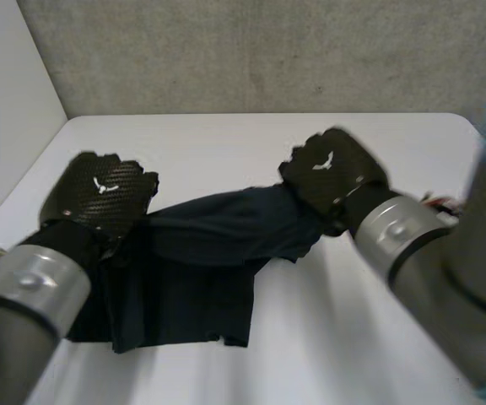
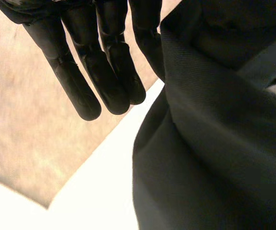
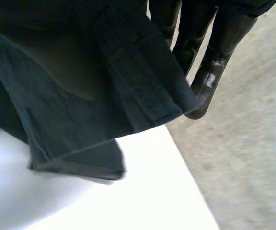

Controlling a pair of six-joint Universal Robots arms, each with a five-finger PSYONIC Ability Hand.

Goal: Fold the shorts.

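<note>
Dark navy shorts [image 1: 201, 253] lie partly on the white table [image 1: 353, 337], their far edge raised and stretched between my two hands. My left hand [image 1: 99, 198] is at the left end of that edge, my right hand [image 1: 332, 173] at the right end. In the left wrist view the fingers [image 2: 104, 72] point down nearly straight, and the shorts [image 2: 214, 143] hang from beside them at the palm. In the right wrist view a ribbed hem of the shorts [image 3: 80, 86] is pinched against the fingers [image 3: 210, 72] and drapes down to the table.
A grey wall [image 1: 268, 51] stands along the table's far edge and a white panel [image 1: 7, 110] along its left side. Bare table top [image 1: 251, 143] lies beyond the shorts and to their right.
</note>
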